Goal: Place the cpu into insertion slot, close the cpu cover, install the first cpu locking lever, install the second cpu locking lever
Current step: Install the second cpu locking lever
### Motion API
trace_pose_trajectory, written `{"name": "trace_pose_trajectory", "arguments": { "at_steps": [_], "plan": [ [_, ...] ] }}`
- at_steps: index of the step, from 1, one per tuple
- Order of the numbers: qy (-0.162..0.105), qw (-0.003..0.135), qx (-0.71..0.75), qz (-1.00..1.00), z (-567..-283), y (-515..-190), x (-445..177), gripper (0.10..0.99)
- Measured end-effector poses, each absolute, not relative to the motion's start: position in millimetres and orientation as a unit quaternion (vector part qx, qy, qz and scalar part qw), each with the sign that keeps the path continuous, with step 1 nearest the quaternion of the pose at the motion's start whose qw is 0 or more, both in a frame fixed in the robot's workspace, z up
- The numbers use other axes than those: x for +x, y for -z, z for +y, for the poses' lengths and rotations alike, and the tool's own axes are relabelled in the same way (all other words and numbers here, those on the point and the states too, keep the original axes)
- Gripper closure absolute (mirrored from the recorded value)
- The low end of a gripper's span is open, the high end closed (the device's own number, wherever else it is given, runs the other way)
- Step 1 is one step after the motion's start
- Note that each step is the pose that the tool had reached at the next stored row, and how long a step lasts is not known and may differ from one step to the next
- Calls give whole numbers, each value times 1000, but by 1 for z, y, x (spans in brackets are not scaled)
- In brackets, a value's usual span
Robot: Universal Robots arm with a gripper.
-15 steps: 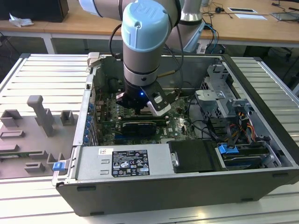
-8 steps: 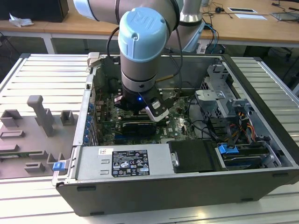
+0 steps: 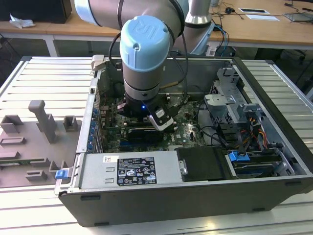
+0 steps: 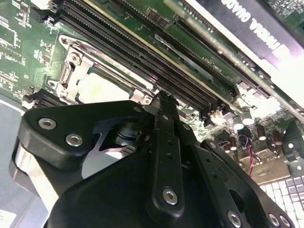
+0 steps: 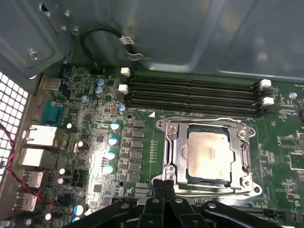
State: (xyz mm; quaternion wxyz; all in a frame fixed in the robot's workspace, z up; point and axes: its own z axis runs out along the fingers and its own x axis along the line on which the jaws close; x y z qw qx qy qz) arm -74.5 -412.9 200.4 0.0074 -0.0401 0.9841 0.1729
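Looking down, you see the cpu (image 5: 207, 153) seated under the closed cover (image 5: 173, 151); gripper (image 5: 164, 184) fingers pressed together, empty.

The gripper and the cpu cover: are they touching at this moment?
Cannot tell. In the first wrist view the gripper tips meet the cpu cover frame's edge in the image, with the cpu seated inside, but overlap could be depth, not contact.

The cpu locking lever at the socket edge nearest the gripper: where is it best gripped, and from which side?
Probably its free end, from above: the thin lever lies flat along the cpu cover, by the gripper.
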Motion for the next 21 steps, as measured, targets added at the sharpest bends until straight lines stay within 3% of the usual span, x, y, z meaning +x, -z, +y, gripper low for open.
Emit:
{"name": "trace_pose_trajectory", "arguments": {
  "at_steps": [12,21],
  "plan": [
    [-187,8,-40,982,-413,-191,-76,980],
    [-187,8,-40,982,-413,-206,-76,980]
  ]
}}
